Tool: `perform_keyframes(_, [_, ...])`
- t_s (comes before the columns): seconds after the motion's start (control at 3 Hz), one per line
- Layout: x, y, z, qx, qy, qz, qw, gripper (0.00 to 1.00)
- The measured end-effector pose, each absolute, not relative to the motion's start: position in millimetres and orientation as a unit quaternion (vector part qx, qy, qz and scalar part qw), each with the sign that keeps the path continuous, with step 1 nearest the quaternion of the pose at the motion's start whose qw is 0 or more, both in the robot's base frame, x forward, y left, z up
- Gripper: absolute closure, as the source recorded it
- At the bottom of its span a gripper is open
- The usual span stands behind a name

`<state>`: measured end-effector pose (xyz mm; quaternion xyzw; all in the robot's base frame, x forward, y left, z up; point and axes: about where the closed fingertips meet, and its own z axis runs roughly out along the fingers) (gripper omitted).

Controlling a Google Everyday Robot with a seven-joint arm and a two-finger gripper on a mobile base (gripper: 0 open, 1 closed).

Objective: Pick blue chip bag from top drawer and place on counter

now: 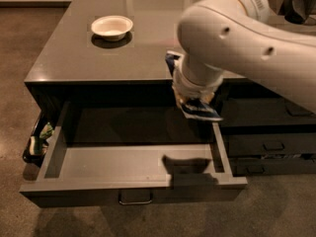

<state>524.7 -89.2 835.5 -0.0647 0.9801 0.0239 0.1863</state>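
- The gripper [195, 101] sits under the white arm [247, 38], at the front edge of the table [74, 58], jaws clamped on the chip bag [200, 110].
- That bag dangles in the air above the right end of the open drawer [123, 164], apparently high enough to clear the edge.
- Bare surface lies right of the bowl [112, 26], a likely landing spot.

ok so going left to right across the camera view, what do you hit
green-and-black packaging → round white bowl → crinkled dark blue chip bag, held by the gripper over the grey top drawer → narrow dark drawers
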Motion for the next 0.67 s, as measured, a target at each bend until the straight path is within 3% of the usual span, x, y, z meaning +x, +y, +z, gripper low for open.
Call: perform_keyframes(0.67, [581,-47,868,-0.072,0.972,0.047,0.218,1.00])
